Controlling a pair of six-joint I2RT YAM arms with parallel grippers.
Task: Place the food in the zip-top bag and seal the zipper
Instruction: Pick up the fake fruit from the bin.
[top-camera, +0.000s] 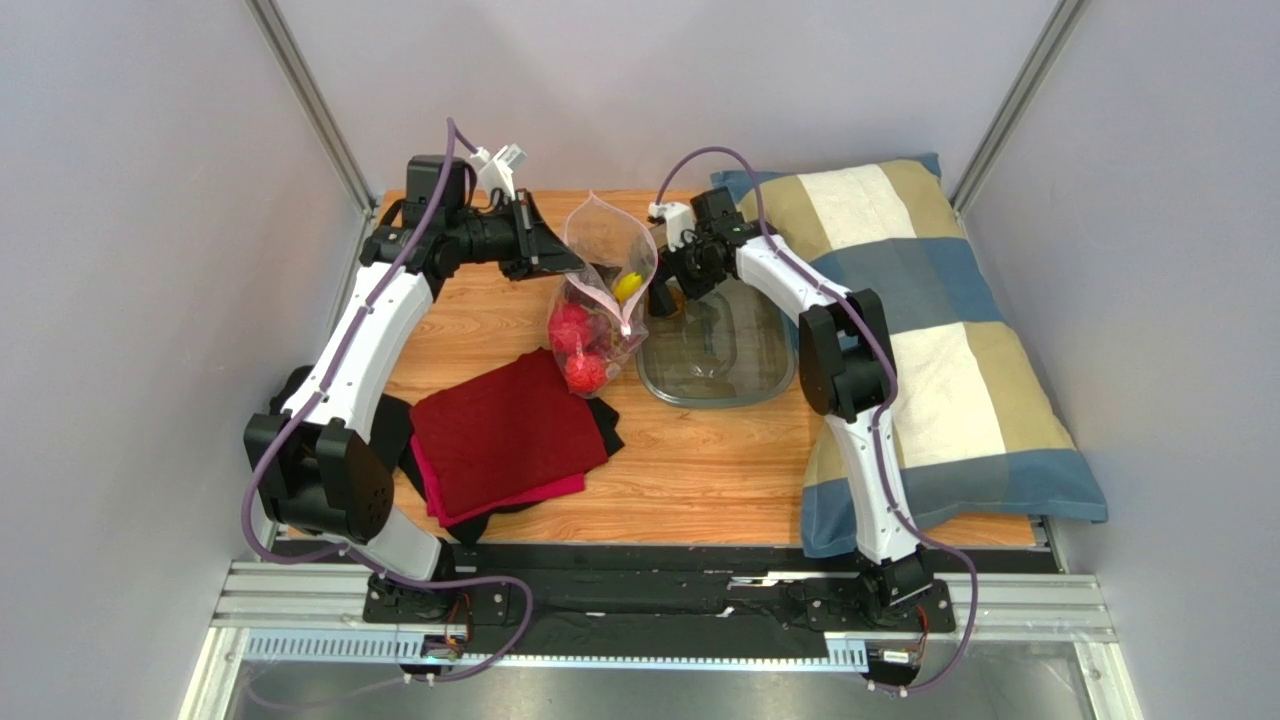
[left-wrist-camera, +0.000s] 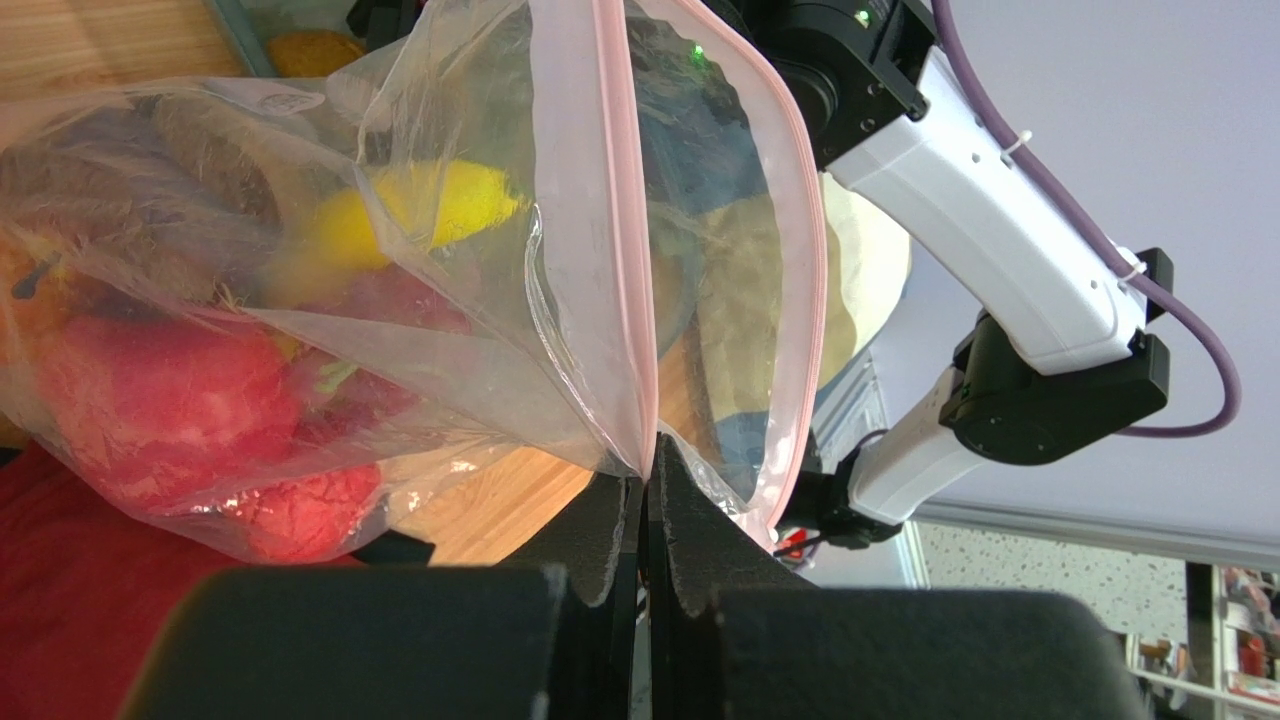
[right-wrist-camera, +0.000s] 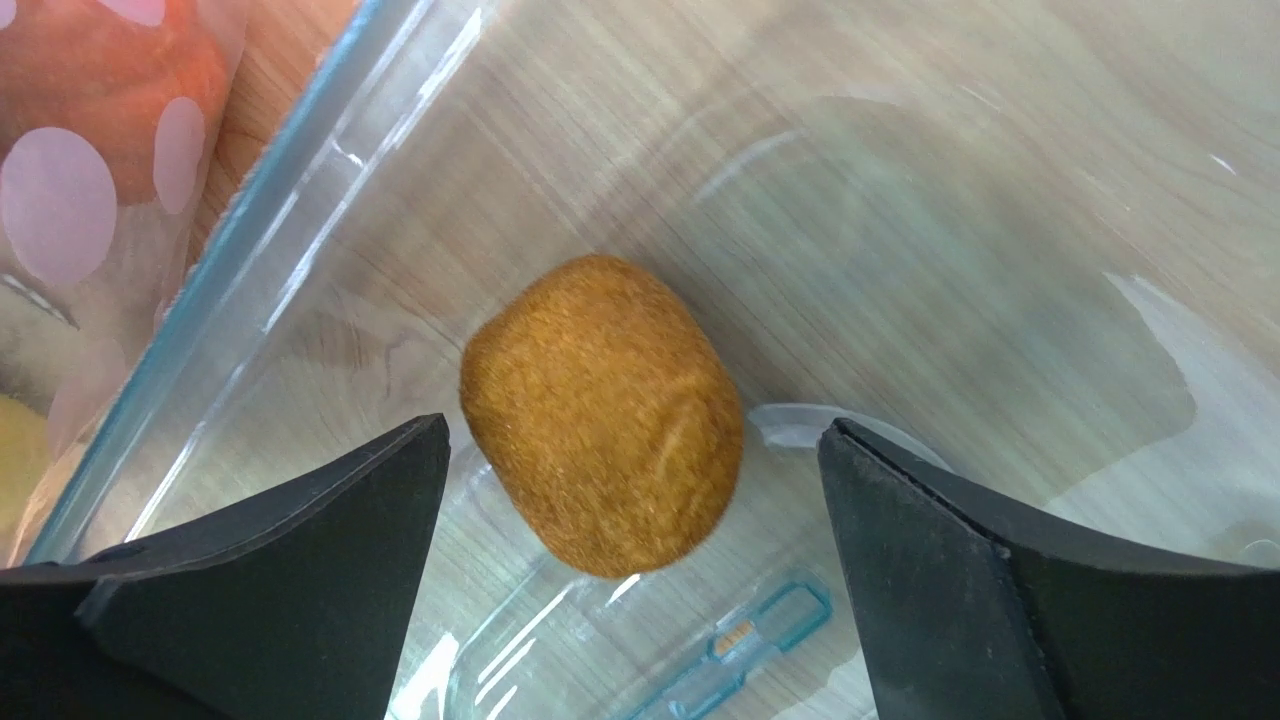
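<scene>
The zip-top bag (top-camera: 601, 263) is held up over the table with its mouth open. It holds a yellow banana (top-camera: 628, 282) and red foods (top-camera: 577, 342). My left gripper (top-camera: 544, 248) is shut on the bag's mouth edge, at the end of the pink zipper (left-wrist-camera: 616, 225). In the left wrist view my gripper (left-wrist-camera: 649, 483) pinches the bag (left-wrist-camera: 451, 315), with the banana (left-wrist-camera: 406, 210) and red foods (left-wrist-camera: 150, 405) inside. My right gripper (right-wrist-camera: 634, 435) is open just above a fuzzy orange-brown food (right-wrist-camera: 601, 413) lying in the clear rigid tub (right-wrist-camera: 226, 285).
The clear tub (top-camera: 781, 360) stands right of the bag. A red cloth (top-camera: 504, 435) on dark cloth lies at the front left. A checked pillow (top-camera: 932, 315) covers the table's right side. Grey walls enclose the table.
</scene>
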